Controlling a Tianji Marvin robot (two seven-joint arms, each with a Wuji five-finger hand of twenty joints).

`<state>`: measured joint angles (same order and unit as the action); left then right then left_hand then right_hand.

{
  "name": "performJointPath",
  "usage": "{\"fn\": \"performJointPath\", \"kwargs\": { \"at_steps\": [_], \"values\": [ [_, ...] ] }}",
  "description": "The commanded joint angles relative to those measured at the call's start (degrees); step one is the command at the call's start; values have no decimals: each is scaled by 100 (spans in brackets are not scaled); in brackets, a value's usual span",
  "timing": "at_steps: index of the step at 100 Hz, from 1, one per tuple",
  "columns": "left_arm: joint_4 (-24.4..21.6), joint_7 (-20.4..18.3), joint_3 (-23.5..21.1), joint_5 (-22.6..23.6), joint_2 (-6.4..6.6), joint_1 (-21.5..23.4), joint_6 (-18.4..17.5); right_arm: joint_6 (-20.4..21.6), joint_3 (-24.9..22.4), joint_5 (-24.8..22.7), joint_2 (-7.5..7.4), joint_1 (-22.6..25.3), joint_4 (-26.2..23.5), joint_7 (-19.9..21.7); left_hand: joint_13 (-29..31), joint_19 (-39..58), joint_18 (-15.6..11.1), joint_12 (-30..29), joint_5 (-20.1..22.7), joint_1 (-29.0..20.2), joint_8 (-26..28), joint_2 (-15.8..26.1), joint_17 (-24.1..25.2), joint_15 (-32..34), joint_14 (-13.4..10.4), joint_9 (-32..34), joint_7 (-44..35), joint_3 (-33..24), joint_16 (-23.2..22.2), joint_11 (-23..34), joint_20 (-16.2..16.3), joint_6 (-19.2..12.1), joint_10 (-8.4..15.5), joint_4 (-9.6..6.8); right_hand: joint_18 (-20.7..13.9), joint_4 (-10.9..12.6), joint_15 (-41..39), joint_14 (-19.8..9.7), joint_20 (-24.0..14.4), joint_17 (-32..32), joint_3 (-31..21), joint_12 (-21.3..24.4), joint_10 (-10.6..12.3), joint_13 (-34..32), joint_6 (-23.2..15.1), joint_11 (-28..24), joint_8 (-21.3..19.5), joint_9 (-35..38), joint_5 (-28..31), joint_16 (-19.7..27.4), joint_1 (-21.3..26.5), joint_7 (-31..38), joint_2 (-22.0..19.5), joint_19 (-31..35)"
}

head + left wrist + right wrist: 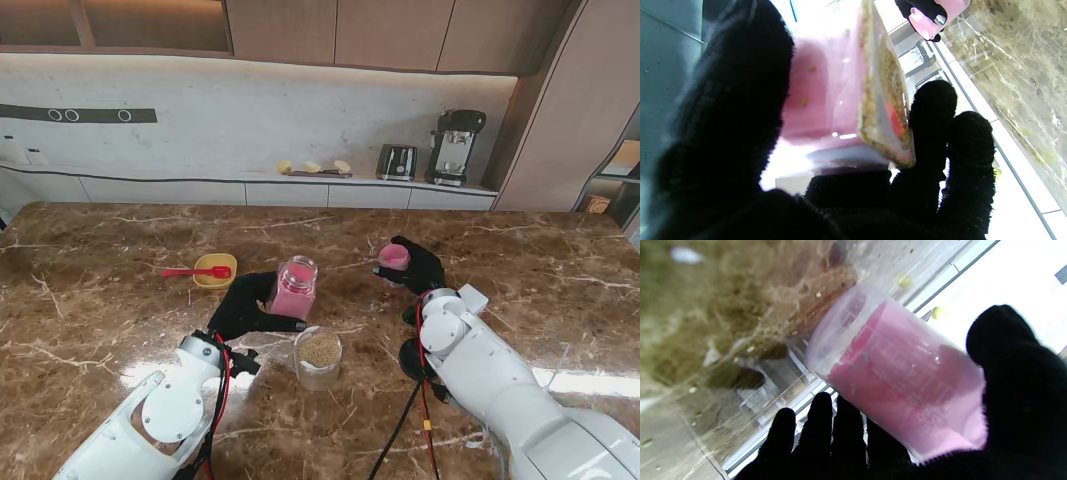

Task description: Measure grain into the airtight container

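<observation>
A pink see-through airtight container (pixel 293 287) is held up, open, above the table's middle, with my left hand (pixel 248 306) shut around its side. The left wrist view shows that container (pixel 826 100) with a layer of grain at its base, between my black fingers (pixel 933 140). My right hand (pixel 418 268) is shut on a small pink measuring cup (pixel 393 257), held to the right of the container and a little farther from me. In the right wrist view the cup (pixel 900 373) lies tilted across the palm. I cannot tell whether it holds grain.
A clear jar of grain (pixel 318 358) stands open just nearer to me than the container. A yellow bowl (pixel 216 271) with a red spoon (pixel 190 271) sits to the left. A toaster (pixel 396 161) and coffee machine (pixel 455 146) stand on the far counter.
</observation>
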<state>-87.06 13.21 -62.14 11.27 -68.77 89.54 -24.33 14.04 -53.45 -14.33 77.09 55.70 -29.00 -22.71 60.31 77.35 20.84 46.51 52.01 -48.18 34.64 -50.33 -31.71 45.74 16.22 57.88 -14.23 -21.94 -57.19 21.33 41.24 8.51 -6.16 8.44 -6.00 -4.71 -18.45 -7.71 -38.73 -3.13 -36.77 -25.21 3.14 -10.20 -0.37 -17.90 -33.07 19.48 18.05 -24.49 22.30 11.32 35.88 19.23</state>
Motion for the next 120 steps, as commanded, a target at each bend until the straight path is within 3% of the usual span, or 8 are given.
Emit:
{"fn": "performJointPath", "kwargs": {
  "at_steps": [1,46,84,120],
  "values": [
    [19,4,20,-4,-17,8,-15,-38,-43,-12,-63,77,-101,70,264,291,-149,423,814,-1209,53,2330,-45,279,-406,837,-3888,-3011,-25,922,66,-2044,927,1,-92,171,-23,-45,-219,-124,127,48,49,222,44,38,87,-166,-183,8,175,-132,115,88],
    [65,-45,61,-35,-14,-55,-50,-37,-347,-301,-369,448,-846,210,267,290,-148,421,817,-1203,55,2337,-51,273,-410,835,-3890,-3018,-21,920,65,-2057,932,6,-21,150,-38,15,-310,-156,203,72,28,190,33,46,163,-254,-228,25,59,-270,57,119],
    [115,-99,93,-98,-13,-110,-102,-106,-796,-633,-639,874,-1858,405,196,248,-139,405,815,-1235,69,2417,4,235,-391,792,-3928,-2966,-19,920,57,-2104,969,13,-11,179,-10,34,-273,-145,141,87,20,186,-16,81,170,-257,-162,38,-136,-270,36,43],
    [272,-290,117,-546,-29,-183,-171,-186,-1235,-980,-824,1285,-2798,548,90,163,-76,324,825,-1317,77,2587,108,143,-361,729,-3963,-2820,-17,902,61,-2166,1025,7,4,185,-14,51,-296,-128,75,87,18,116,-61,99,164,-222,-101,30,-207,-252,51,56]
  ]
}}
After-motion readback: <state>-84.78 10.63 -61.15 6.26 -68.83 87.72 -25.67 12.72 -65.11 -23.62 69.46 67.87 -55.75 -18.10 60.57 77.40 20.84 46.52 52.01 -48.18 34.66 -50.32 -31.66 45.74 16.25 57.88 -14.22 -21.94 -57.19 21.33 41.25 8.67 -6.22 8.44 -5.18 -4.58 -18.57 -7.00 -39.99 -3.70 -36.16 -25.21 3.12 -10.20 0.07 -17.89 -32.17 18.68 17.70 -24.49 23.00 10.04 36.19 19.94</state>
